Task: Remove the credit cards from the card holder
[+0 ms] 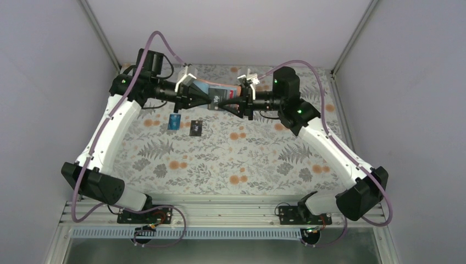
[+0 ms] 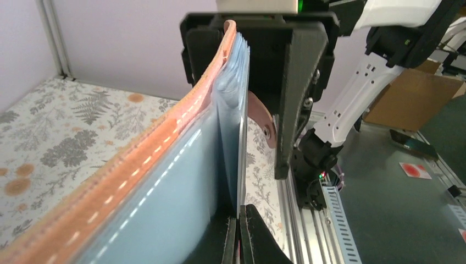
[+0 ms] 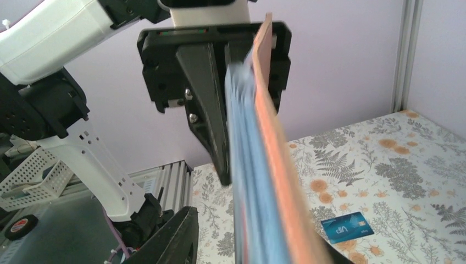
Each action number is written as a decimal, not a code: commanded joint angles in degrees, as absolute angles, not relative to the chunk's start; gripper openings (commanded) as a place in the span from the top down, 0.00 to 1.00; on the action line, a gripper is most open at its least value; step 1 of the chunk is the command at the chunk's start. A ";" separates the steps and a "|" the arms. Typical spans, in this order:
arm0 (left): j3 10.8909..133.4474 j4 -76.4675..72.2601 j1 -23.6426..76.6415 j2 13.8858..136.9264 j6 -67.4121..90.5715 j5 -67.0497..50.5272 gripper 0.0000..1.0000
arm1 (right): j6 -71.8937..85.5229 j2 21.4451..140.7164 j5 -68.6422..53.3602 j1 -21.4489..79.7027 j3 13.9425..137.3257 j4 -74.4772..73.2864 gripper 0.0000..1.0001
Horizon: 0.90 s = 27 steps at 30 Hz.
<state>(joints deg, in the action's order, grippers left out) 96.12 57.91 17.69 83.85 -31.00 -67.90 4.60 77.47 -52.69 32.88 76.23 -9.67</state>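
Observation:
The card holder (image 1: 215,92) is held in the air at the back middle, tan outside and light blue inside. My left gripper (image 1: 197,99) is shut on its left end; in the left wrist view (image 2: 240,220) the fingers pinch the edge of a black card in the holder. My right gripper (image 1: 242,102) is at its right end, where the red card (image 1: 233,94) shows. In the right wrist view (image 3: 258,236) the jaws straddle the holder (image 3: 269,165), with the left finger (image 3: 176,236) apart from it. The blue card (image 1: 174,121) and the black card (image 1: 196,128) lie on the table.
The floral tablecloth (image 1: 236,159) covers the table. Walls and metal posts close in the back and sides. The aluminium rail (image 1: 220,212) with both arm bases runs along the near edge. The blue card also shows in the right wrist view (image 3: 347,227).

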 commanded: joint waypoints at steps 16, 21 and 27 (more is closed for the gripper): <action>97.05 60.36 14.76 81.73 -37.80 -75.49 0.98 | 3.78 74.83 -54.96 30.08 74.60 -9.23 0.96; 98.42 63.77 14.49 80.92 -42.32 -76.02 0.82 | 2.57 74.28 -56.56 29.75 74.67 -10.11 0.96; 99.54 63.60 14.52 81.68 -41.41 -76.70 0.86 | 2.26 73.74 -57.46 29.67 74.66 -10.46 0.96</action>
<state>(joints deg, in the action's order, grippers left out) 97.78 63.26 14.59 82.87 -39.70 -73.12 3.16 75.61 -56.40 30.28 74.67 -10.20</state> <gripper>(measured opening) 0.164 0.093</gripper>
